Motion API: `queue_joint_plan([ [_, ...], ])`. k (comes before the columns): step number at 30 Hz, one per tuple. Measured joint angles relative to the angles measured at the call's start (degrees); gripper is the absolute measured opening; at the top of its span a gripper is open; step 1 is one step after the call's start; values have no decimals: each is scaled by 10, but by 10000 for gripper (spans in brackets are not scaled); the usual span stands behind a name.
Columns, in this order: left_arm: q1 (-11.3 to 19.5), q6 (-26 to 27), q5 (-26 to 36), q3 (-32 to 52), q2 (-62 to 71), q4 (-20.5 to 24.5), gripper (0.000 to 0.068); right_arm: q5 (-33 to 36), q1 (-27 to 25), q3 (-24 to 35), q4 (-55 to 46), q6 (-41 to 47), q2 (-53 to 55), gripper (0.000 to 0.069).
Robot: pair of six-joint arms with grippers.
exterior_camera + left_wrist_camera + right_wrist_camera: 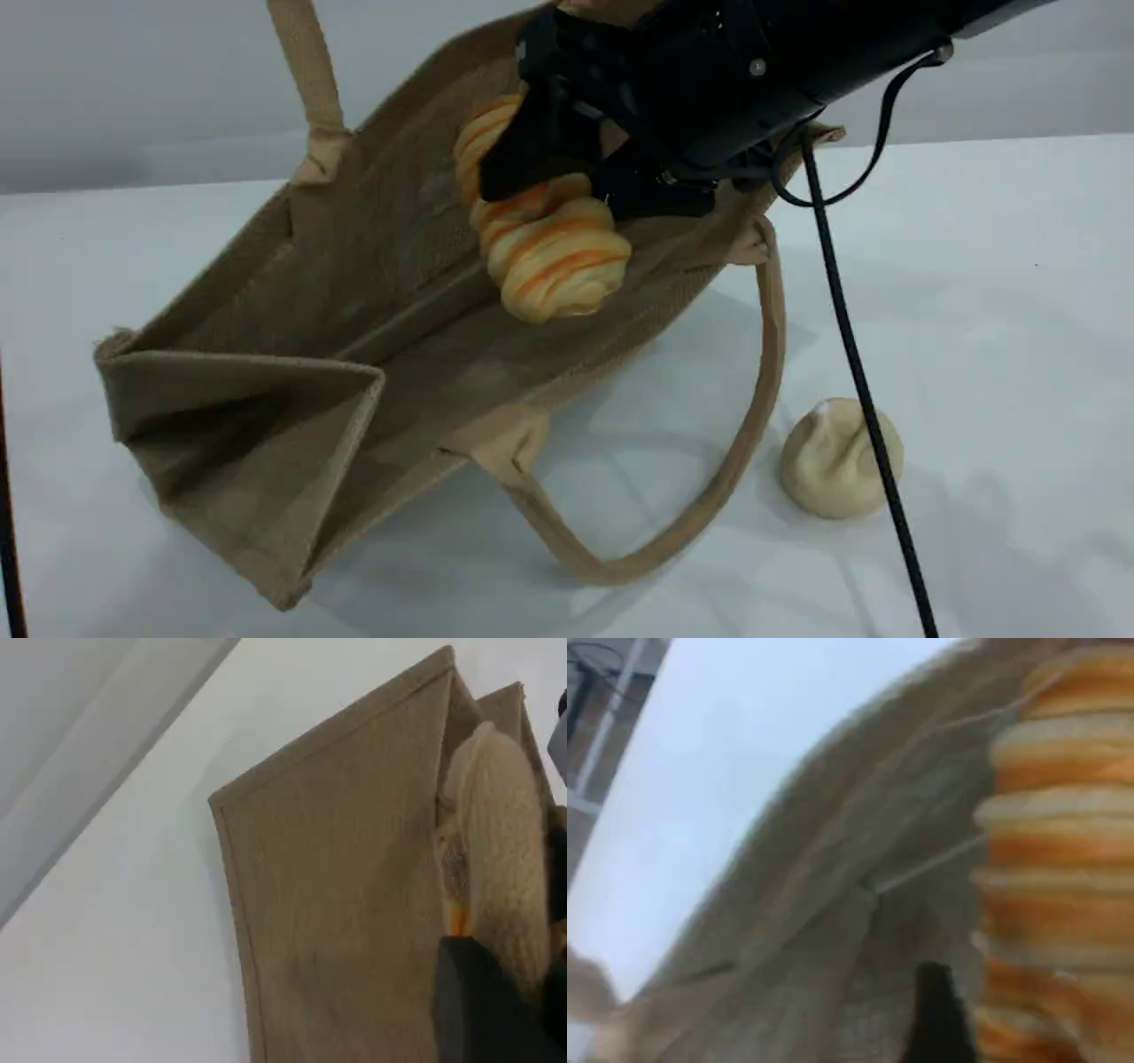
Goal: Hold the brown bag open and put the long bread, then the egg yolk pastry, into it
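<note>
Upper centre, the right gripper (576, 190) straddles the long bread (558, 261) inside the brown bag's (266, 399) mouth, clamped or loosened I cannot tell, while the left gripper (496, 1010) is closed on the raised handle (306, 71) and the egg yolk pastry (833, 461) lies lower right.

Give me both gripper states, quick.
Left gripper: closed on the handle of the brown bag.
Right gripper: fingers flank the long bread; gripping or letting go cannot be told.
</note>
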Motion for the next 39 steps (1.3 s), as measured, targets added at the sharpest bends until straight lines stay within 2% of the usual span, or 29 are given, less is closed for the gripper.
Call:
queue_joint_plan([
  [2,0,2,0,0,0,0,90,12,0,0,11,-12,0,528],
  [5,0,1,0,0,0,0,90,21,0,0,18,-24,-1,577],
  [13,0,0,0,0,0,3,90,24,-3,1,-23,-17,-23,582],
  [17,0,0,0,0,0,6,90,52,-25,1,-134,43,-60,582],
  [24,0,0,0,0,0,6,90,110,-89,3,-389,250,-108,582],
  [27,0,0,1,0,0,6,90,114,-106,22,-504,343,-107,582],
  [30,0,1,2,0,0,6,90,75,-110,61,-592,412,-107,582],
  [33,0,1,8,0,0,6,90,19,-110,106,-643,447,-107,582],
  [39,0,1,11,0,0,6,90,-89,-110,172,-632,437,-98,582],
])
